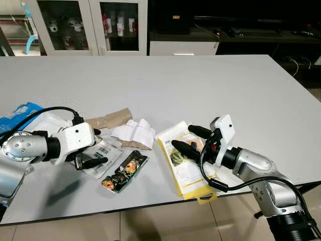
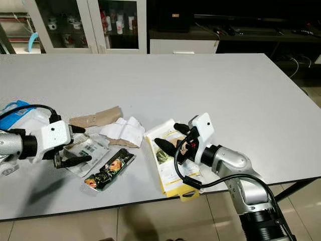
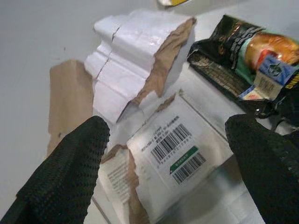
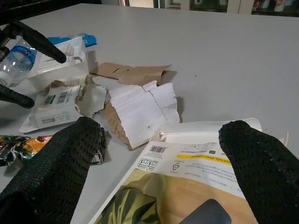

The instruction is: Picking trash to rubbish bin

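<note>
None of the trash has left the grey table [image 1: 200,80] yet, and I can make out no rubbish bin, so by my reading the task stands at its very start: every piece still needs to be gripped, carried and dropped.

The trash lies in a loose cluster along the table's near edge. At the centre sits the torn white cardboard piece [image 1: 134,132]. At its 9 o'clock, touching it, is a strip of brown cardboard [image 1: 108,120]; at its 7 o'clock lies a white packet with a barcode label [image 3: 177,144]; at its 6 o'clock is a dark snack wrapper [image 1: 125,171]. At its 3 o'clock, just beside it, lies a yellow-edged product box [image 1: 188,175] that overhangs the table edge. Far off at 9 o'clock sit a blue-and-white package [image 1: 20,113] and a clear plastic bottle [image 4: 14,63].

The left gripper [image 1: 95,147] hovers over the barcode packet with its fingers spread wide, holding nothing. The right gripper [image 1: 192,139] is poised above the product box, its fingers likewise wide apart and empty.

Beyond the table stand glass-door cabinets [image 1: 90,25].
</note>
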{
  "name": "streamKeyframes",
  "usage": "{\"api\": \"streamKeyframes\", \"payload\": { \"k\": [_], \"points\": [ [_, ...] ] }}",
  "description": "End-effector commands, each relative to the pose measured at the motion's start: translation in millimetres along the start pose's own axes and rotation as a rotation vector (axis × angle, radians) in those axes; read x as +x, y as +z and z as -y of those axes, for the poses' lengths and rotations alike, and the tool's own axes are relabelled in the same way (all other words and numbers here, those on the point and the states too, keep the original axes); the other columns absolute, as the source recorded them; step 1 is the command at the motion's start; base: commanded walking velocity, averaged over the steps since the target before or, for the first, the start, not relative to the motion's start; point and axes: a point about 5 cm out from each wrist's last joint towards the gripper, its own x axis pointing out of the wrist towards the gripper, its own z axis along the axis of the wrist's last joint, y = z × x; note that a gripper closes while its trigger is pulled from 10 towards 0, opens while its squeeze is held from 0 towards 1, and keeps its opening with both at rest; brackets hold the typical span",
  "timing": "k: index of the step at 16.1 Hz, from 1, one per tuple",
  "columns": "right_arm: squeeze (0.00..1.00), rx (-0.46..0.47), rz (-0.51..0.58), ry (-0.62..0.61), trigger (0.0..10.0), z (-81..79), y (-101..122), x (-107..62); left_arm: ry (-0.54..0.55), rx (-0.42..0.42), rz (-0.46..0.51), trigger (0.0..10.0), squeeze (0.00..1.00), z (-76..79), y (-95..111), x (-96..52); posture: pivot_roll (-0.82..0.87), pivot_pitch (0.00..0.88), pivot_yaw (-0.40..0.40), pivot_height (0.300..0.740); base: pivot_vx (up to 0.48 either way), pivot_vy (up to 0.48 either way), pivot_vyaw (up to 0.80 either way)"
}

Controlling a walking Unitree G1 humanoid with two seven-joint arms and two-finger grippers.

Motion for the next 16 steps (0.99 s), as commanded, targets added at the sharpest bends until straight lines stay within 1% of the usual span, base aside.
{"api": "streamKeyframes", "payload": {
  "k": [1,2,4,5,6,7,8,11,12,13,14,16],
  "points": [
    [0.00,0.002,0.002,0.004,10.0,-0.5,2,-1.5,-0.018,0.041,-0.006,10.0,0.00,-5.4,10,-10.0,0.03,0.061,-0.062,0.740,0.000,0.000,0.00],
    [0.00,0.003,0.002,0.004,10.0,-0.6,2,-1.6,-0.030,0.050,-0.016,10.0,0.00,-5.3,10,-11.9,0.03,0.061,-0.062,0.740,0.000,0.000,0.00],
    [0.00,0.008,0.000,0.004,10.0,-0.7,0,-2.0,-0.084,0.124,-0.095,10.0,0.00,-4.1,6,-19.6,0.03,0.062,-0.061,0.740,0.000,0.000,0.00],
    [0.00,0.009,0.000,0.004,10.0,-0.8,0,-2.0,-0.120,0.145,-0.128,10.0,0.00,-0.9,4,-21.6,0.03,0.062,-0.061,0.740,0.000,0.000,0.00],
    [0.00,0.010,0.000,0.004,10.0,-0.9,0,-2.0,-0.129,0.149,-0.137,10.0,0.00,0.1,4,-21.9,0.03,0.062,-0.061,0.740,0.000,0.000,0.00],
    [0.00,0.013,0.002,0.003,10.0,-0.9,0,-2.1,-0.164,0.167,-0.181,10.0,0.00,5.6,0,-21.3,0.03,0.064,-0.060,0.740,0.000,0.000,0.00],
    [0.00,0.014,0.002,0.003,10.0,-0.9,0,-2.2,-0.179,0.170,-0.190,10.0,0.00,8.7,-1,-20.1,0.03,0.066,-0.061,0.740,0.000,0.000,0.00],
    [0.00,0.016,-0.001,0.004,10.0,-1.0,0,-2.8,-0.184,0.192,-0.224,10.0,0.00,9.3,-4,-20.2,0.03,0.068,-0.063,0.740,0.000,0.000,0.00],
    [0.00,0.019,-0.002,0.004,10.0,-1.1,0,-2.8,-0.185,0.216,-0.245,10.0,0.00,8.7,-5,-21.1,0.03,0.068,-0.064,0.740,0.000,0.000,0.00],
    [0.00,0.027,-0.001,0.006,10.0,-1.1,-1,-2.6,-0.170,0.259,-0.281,10.0,0.00,6.8,-7,-21.2,0.03,0.071,-0.063,0.740,0.000,0.000,0.00],
    [0.00,0.028,-0.002,0.007,10.0,-1.4,-1,-2.3,-0.166,0.278,-0.301,10.0,0.00,6.3,-8,-21.2,0.03,0.070,-0.063,0.740,0.000,0.000,0.00],
    [0.00,0.033,-0.008,0.030,10.0,-5.4,-3,-1.4,-0.147,0.346,-0.368,10.0,0.00,5.8,-14,-18.2,0.03,0.071,-0.063,0.740,0.000,0.000,0.00]
  ]
}}
